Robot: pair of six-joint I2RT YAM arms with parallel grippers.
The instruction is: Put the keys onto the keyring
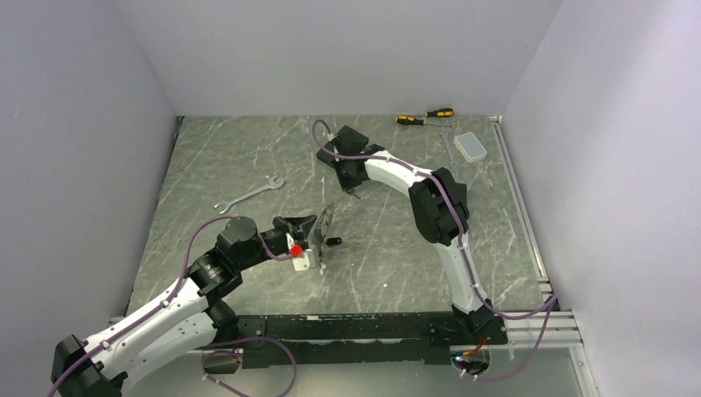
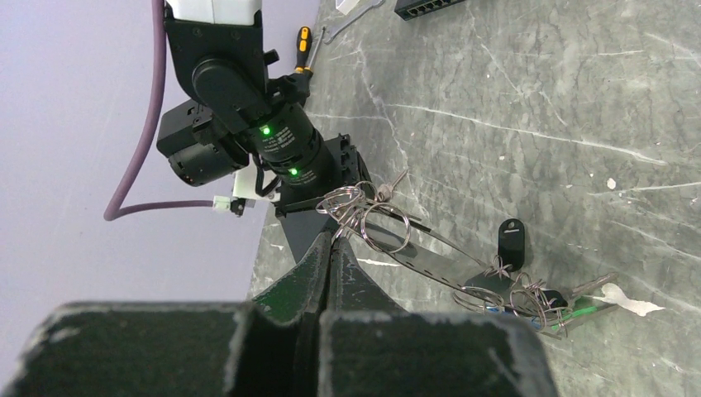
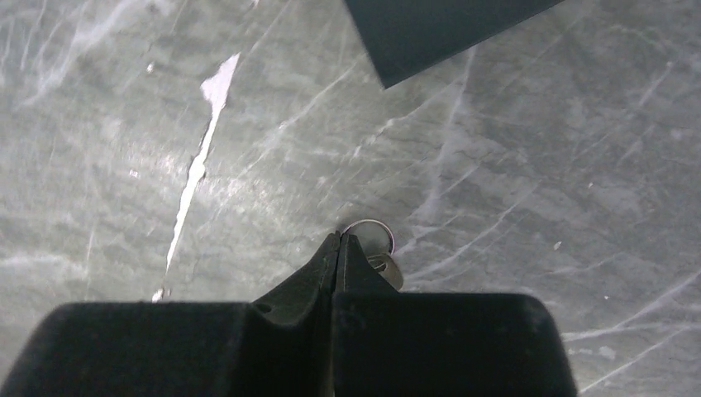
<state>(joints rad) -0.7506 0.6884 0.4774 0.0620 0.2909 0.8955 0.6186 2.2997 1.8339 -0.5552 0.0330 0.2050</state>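
Observation:
My left gripper (image 1: 315,238) (image 2: 333,235) is shut on one end of the keyring (image 2: 446,240), a long thin silver loop held up off the table (image 1: 326,218). At its far end hang a black tag (image 2: 512,239) (image 1: 333,241), a green-headed key (image 2: 580,308) and a blue one (image 2: 496,308) on small split rings. My right gripper (image 1: 353,193) (image 3: 340,236) is shut on a small split ring (image 3: 374,228) with a silver key (image 3: 388,270), low over the table, a short way beyond the keyring.
A silver wrench (image 1: 248,194) lies left of centre. Two yellow-black screwdrivers (image 1: 426,117) and a clear plastic box (image 1: 471,146) sit at the back right. The right arm's wrist (image 2: 248,124) stands close behind the keyring.

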